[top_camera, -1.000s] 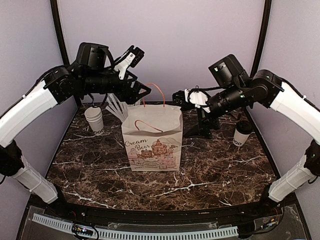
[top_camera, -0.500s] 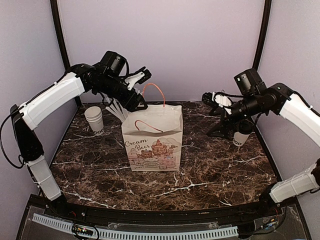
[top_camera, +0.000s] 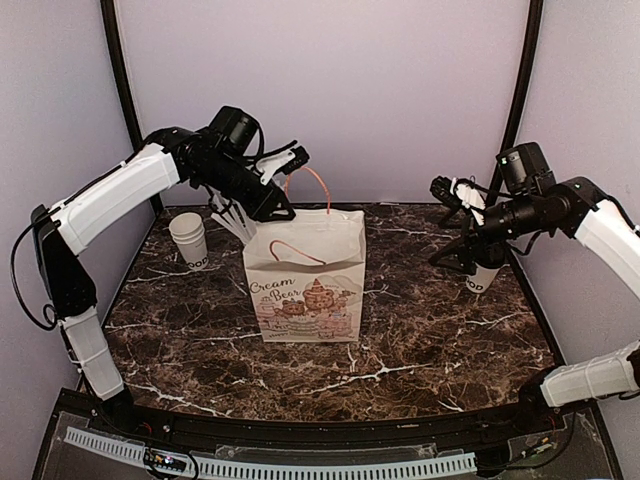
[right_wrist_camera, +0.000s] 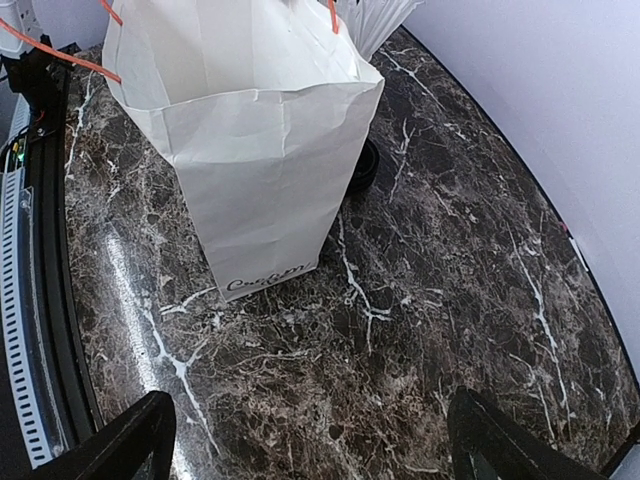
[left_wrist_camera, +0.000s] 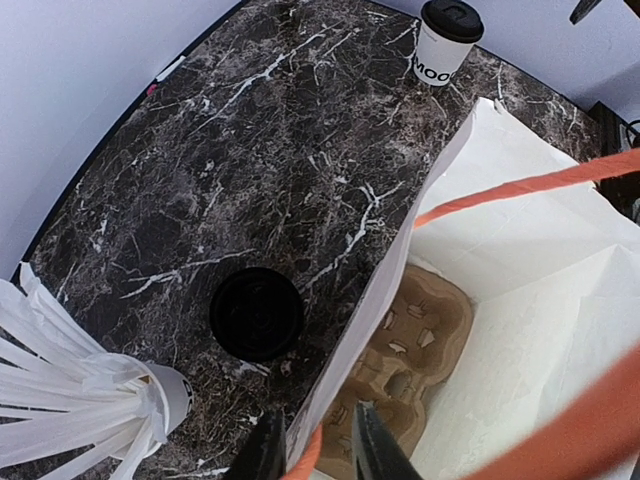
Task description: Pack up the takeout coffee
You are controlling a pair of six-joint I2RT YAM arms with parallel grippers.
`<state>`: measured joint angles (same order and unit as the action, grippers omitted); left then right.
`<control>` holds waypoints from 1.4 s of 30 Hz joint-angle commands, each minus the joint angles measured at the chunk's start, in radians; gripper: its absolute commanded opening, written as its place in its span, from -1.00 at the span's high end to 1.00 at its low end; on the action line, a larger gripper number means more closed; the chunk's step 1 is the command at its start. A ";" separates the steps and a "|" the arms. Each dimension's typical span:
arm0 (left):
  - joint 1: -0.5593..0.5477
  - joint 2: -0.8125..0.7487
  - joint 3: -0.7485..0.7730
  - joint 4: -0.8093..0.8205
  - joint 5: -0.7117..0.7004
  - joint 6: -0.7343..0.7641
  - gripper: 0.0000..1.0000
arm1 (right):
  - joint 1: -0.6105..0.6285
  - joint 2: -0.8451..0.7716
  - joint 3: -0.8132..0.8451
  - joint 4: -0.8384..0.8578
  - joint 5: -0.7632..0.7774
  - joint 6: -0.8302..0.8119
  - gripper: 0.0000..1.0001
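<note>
The takeout coffee (top_camera: 480, 278), a small white cup with a black lid (left_wrist_camera: 447, 40), stands at the table's right, partly behind my right arm. The printed paper bag (top_camera: 305, 285) stands open mid-table with a brown cup carrier (left_wrist_camera: 420, 340) at its bottom. My left gripper (left_wrist_camera: 315, 450) hangs over the bag's back left rim (left_wrist_camera: 420, 210). Its jaws are narrowed astride the rim and an orange handle (left_wrist_camera: 520, 185), with a gap still showing. My right gripper (top_camera: 447, 225) hangs wide open just left of the coffee, holding nothing (right_wrist_camera: 310, 440).
A white cup of straws (left_wrist_camera: 70, 400) and a loose black lid (left_wrist_camera: 256, 313) sit behind the bag on the left. A lidless cup stack (top_camera: 189, 240) stands at the far left. Dark posts and purple walls close in the back and sides.
My right arm has drawn back rightward from the bag to beside the coffee. My left gripper has come down to the bag's back rim and its jaws have narrowed.
</note>
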<state>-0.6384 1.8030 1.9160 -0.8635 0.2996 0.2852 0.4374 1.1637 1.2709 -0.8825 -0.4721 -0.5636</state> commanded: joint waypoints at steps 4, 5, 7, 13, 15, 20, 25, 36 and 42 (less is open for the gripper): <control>0.003 -0.004 0.024 -0.050 0.085 0.009 0.65 | -0.008 0.003 -0.014 0.056 -0.009 0.017 -0.92; 0.003 -0.006 0.024 -0.050 0.085 0.009 0.73 | -0.009 0.005 -0.015 0.059 -0.008 0.018 -0.92; -0.004 -0.014 0.024 -0.044 0.071 0.009 0.87 | -0.016 0.005 -0.015 0.066 -0.003 0.020 -0.92; -0.130 -0.086 0.004 0.006 -0.194 0.035 1.00 | -0.034 0.010 -0.029 0.118 0.087 0.055 -0.92; -0.194 -0.117 -0.017 0.026 -0.297 0.048 1.00 | -0.035 0.009 -0.034 0.131 0.124 0.060 -0.92; -0.326 -0.214 -0.164 0.161 -0.443 0.040 1.00 | -0.037 0.004 -0.069 0.166 0.169 0.065 -0.94; -0.438 -0.295 -0.324 0.270 -0.542 -0.007 1.00 | -0.039 0.008 -0.082 0.172 0.169 0.065 -0.96; -0.746 -0.372 -0.532 0.424 -0.786 -0.060 1.00 | -0.039 0.040 -0.079 0.182 0.178 0.065 -0.97; -0.848 -0.319 -0.516 0.381 -0.898 -0.118 1.00 | -0.040 0.040 -0.088 0.184 0.189 0.064 -0.97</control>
<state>-1.4448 1.4620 1.3979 -0.4812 -0.4850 0.2253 0.4038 1.2034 1.1923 -0.7345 -0.2943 -0.5133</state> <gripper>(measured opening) 0.030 0.986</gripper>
